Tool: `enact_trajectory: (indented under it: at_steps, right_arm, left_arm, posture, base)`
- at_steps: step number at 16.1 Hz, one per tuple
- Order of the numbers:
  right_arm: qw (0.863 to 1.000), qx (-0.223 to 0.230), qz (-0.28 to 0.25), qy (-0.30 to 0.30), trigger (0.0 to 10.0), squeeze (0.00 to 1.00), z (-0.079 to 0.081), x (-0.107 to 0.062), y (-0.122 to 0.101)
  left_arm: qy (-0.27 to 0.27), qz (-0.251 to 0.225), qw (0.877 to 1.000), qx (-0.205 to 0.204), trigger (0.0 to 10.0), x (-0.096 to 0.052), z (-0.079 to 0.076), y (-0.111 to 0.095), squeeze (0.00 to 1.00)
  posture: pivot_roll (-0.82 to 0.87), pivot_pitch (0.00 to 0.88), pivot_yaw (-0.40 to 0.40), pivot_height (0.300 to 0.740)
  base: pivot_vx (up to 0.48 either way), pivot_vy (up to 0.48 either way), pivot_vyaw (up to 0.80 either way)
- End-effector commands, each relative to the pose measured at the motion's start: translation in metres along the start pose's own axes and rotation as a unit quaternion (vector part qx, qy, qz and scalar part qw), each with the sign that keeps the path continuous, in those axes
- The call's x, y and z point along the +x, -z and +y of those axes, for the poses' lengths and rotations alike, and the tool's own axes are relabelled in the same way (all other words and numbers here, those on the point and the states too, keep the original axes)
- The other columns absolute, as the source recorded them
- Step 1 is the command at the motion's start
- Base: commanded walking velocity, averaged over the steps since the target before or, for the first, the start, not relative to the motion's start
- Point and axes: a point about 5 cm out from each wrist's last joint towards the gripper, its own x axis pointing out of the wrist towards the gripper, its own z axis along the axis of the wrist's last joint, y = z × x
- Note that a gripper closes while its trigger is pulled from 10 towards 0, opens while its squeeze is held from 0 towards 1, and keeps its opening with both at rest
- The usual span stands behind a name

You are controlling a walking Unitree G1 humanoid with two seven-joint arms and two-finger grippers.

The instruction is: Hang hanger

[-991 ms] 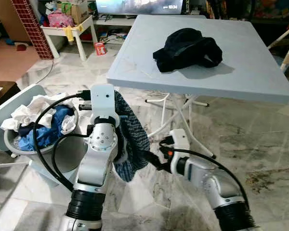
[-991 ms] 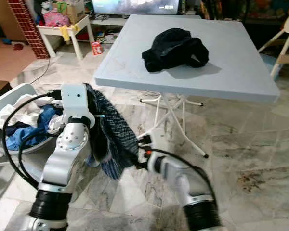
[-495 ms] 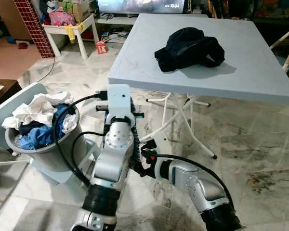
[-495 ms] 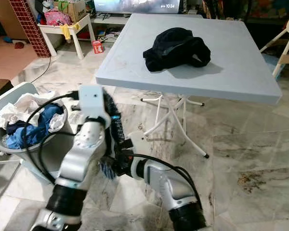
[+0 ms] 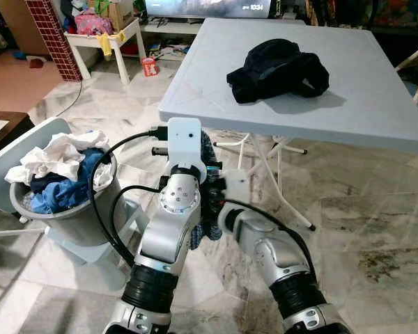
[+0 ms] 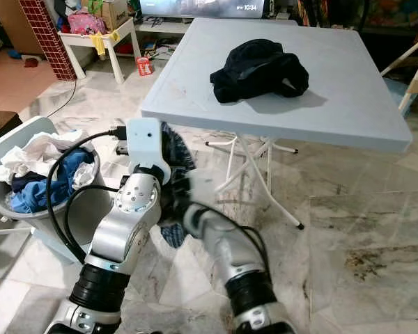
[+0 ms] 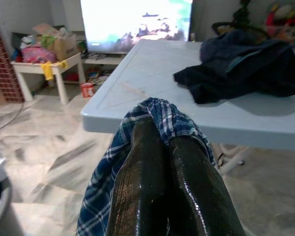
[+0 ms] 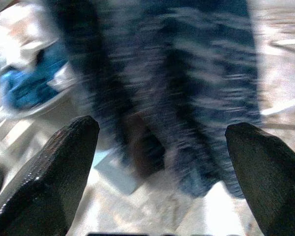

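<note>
**Cloth in hand, no hanging yet**

The left gripper (image 7: 160, 162) has its fingers pressed together, pinching the plaid cloth (image 7: 155, 110), which drapes over their tips and hangs below. The right gripper (image 8: 160, 162), fingers spread wide, faces that cloth close in front. No hanger can be made out; hanging is all ahead. Compared with a second ago, the right arm has swung in beside the left. The table (image 5: 376, 104) stands beyond both.

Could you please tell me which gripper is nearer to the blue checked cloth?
Left. The left gripper is shut on the blue checked cloth; the right gripper is open, facing it just short of contact.
</note>
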Motion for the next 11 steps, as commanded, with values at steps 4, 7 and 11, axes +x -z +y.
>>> enact_trajectory:
  at_steps: [4,7,11]
  right_arm:
    - [0.998,0.04,0.001,0.049,10.0,0.0,0.014,0.013,0.01]
    - [0.998,0.057,0.003,0.032,10.0,0.0,0.028,0.016,0.011]
    - [0.998,0.055,0.028,0.03,4.7,0.0,0.029,0.019,0.021]
  left_arm:
    - [0.02,-0.011,0.999,-0.039,10.0,-0.005,-0.018,-0.012,0.0]
    - [0.021,-0.014,0.999,-0.039,10.0,-0.004,-0.02,-0.014,0.0]
    - [0.014,-0.014,0.999,-0.046,10.0,-0.002,-0.02,-0.018,0.0]
  posture:
    - [0.04,0.081,0.033,0.74]
    - [0.05,0.081,0.036,0.74]
    - [0.05,0.081,0.038,0.74]
  base:
    - [0.0,0.0,0.0]
    - [0.0,0.0,0.0]
    - [0.0,0.0,0.0]
